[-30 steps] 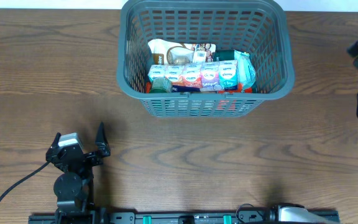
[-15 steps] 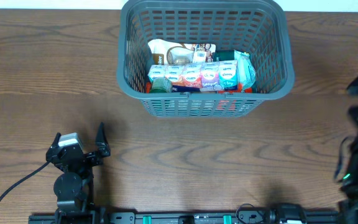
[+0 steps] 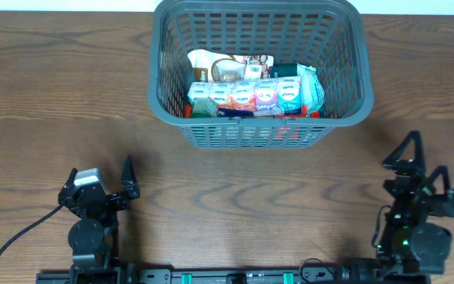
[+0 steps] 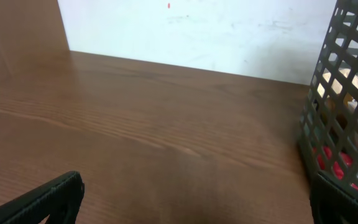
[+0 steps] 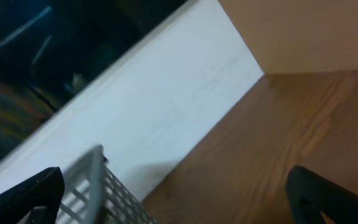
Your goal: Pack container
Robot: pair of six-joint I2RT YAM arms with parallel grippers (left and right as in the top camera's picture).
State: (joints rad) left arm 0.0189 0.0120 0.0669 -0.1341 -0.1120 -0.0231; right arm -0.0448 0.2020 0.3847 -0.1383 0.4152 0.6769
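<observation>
- Overhead, the left claw (image 3: 99,170) sits low over the wooden surface (image 3: 235,197) at the near-left, its two fingers spread wide with only bare wood between them.
- A black cable (image 3: 13,238) trails off behind and to the left of that claw.
- Left wrist view agrees: one dark fingertip (image 4: 48,196) at the bottom left corner, the other at the bottom right, well apart and holding nothing.
- The container (image 3: 251,136), a dark grey slotted basket, stands on the surface ahead of the left claw and off to its right, well apart from it. In the left wrist view its lattice wall fills the right edge.
- Inside the container, a row of small pastel packets (image 3: 247,95) lies along the wall nearest the claws, a white and brown pouch (image 3: 215,65) lies behind it, and a teal packet (image 3: 314,87) is at its right end. Something red (image 3: 290,115) shows beneath through the slots.
- The right claw (image 3: 426,156) is at the near-right, with the container ahead of it and to its left, well apart.
- Its fingers are also spread and empty; the tilted right wrist view shows them in the two bottom corners, with a container corner ahead near the left one.
</observation>
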